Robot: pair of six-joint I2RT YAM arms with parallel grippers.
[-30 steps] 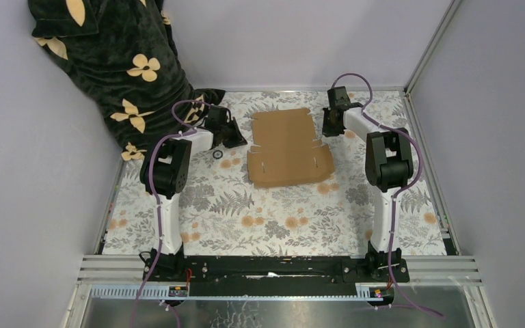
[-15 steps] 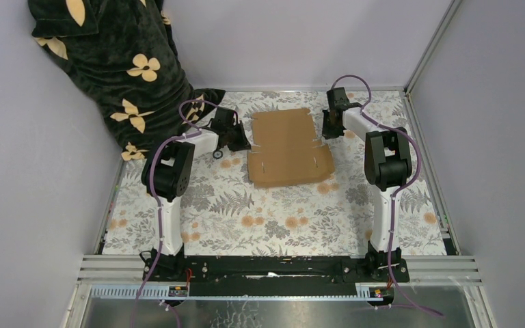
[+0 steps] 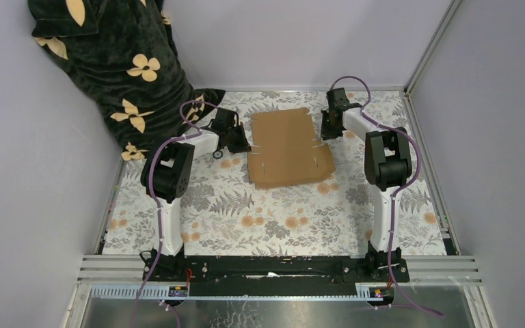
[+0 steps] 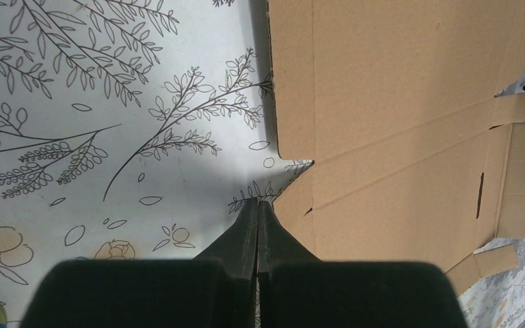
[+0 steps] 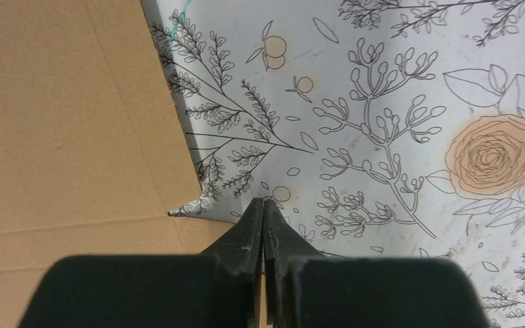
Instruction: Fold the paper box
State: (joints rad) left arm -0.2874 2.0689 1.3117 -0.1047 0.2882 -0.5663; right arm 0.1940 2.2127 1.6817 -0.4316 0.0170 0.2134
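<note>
The paper box [image 3: 287,147] is a flat brown cardboard sheet with flaps and slots, lying on the floral tablecloth at the back middle. My left gripper [image 3: 241,141] is shut and empty, low at the sheet's left edge. In the left wrist view its tips [image 4: 258,203] sit at a notch beside the cardboard [image 4: 410,130]. My right gripper [image 3: 325,130] is shut at the sheet's right edge. In the right wrist view its tips [image 5: 264,201] are over the cloth, just right of the cardboard [image 5: 61,137], with a flap passing under the fingers.
A dark cloth with yellow flowers [image 3: 116,61] hangs at the back left corner. A small ring-shaped object [image 3: 217,155] lies by the left arm. Pale walls close in the table, and a metal rail [image 3: 280,270] runs along the near edge.
My left gripper has slid a little to the right, up to the cardboard's left edge. The right gripper and the sheet have barely moved.
</note>
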